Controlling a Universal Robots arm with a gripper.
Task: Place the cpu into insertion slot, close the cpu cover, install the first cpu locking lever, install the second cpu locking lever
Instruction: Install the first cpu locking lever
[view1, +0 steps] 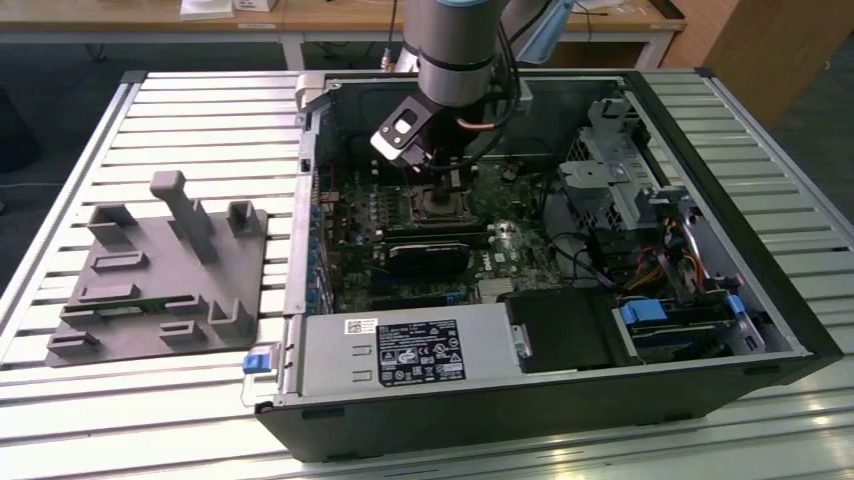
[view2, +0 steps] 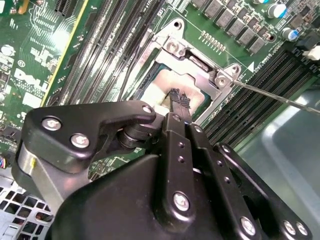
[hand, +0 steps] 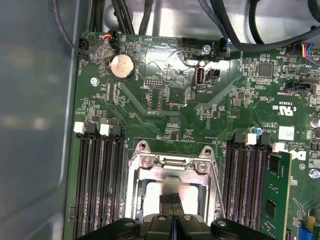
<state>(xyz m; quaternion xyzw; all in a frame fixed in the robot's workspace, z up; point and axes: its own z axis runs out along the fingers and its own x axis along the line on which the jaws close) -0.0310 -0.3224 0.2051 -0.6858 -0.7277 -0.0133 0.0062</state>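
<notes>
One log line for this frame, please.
cpu cover: down | cpu: seated, visible through its window | gripper: shut, tips over cpu

Black memory slots (hand: 100, 185) flanking my hand (hand: 172, 200) on both sides, green memory module (hand: 279, 200) near it, round coin battery (hand: 122, 66) well beyond
</notes>
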